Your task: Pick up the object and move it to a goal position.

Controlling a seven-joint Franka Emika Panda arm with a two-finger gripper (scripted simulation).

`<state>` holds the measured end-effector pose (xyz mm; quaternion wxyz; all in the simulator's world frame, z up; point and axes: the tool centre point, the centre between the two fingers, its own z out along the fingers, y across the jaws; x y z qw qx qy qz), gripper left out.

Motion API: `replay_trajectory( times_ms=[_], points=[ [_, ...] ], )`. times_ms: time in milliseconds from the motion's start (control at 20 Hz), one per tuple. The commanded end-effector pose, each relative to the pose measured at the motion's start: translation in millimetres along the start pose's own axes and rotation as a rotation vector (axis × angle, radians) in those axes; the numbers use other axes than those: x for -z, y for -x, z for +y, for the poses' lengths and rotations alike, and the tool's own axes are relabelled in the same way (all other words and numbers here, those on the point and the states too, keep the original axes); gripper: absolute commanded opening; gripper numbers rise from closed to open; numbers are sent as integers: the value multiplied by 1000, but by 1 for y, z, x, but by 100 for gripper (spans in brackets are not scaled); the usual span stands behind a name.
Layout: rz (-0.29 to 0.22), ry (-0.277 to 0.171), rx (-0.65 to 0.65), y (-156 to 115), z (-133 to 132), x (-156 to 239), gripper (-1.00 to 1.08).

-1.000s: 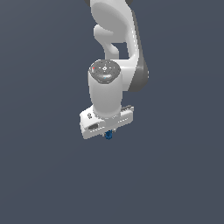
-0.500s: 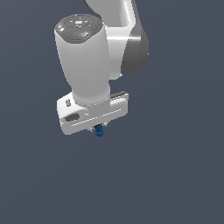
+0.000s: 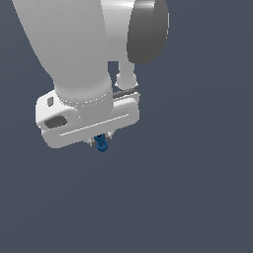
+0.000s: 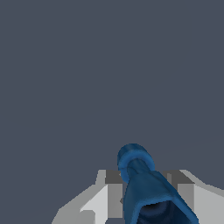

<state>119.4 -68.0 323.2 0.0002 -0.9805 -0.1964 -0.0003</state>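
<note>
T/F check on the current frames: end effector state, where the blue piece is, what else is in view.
1. The end effector is shut on the blue piece. True.
2. The blue piece lies on the grey floor, apart from the fingers. False: it sits between the fingers, below the white hand.
3. In the wrist view the blue piece sticks out past the fingertips. True.
4. A second object, red, lies on the grey ground. False: only the blue piece shows.
5. The arm fills the exterior view's upper part. True.
</note>
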Motion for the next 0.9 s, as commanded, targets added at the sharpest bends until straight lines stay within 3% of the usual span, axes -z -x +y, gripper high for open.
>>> replay_trajectory(
  times_ms=[0,850],
  points=[
    [-1,0,0,-2,5,10,-100],
    [-1,0,0,-8,16,32,-100]
  ],
)
